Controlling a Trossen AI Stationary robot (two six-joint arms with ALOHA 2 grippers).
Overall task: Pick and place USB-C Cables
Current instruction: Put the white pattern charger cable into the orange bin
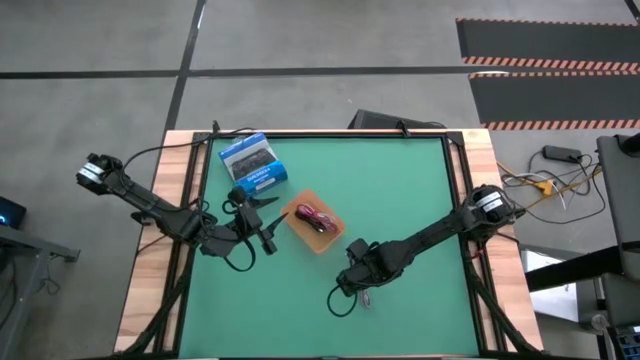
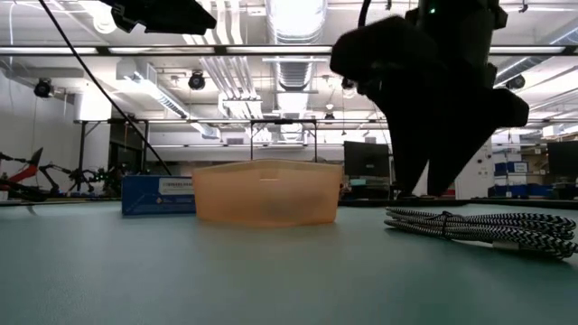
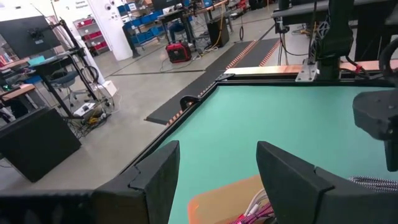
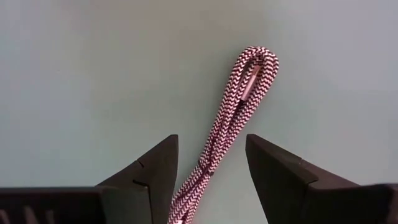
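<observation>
Braided grey cable (image 4: 233, 124) lies on the green mat (image 4: 74, 62) directly between the right gripper (image 4: 211, 165)'s parted jaws. Left gripper (image 3: 217, 168), jaws also apart, hovers well above the orange tray (image 3: 217, 202), which holds the pink-maroon cable (image 1: 316, 218).

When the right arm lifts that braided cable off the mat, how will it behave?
Probably floppy: the braided cable is a thin folded bundle lying flat on the mat, so its free loop may sag. Likely light. The woven sheath should give grip. The right gripper hangs over it, jaws open astride the strands.
</observation>
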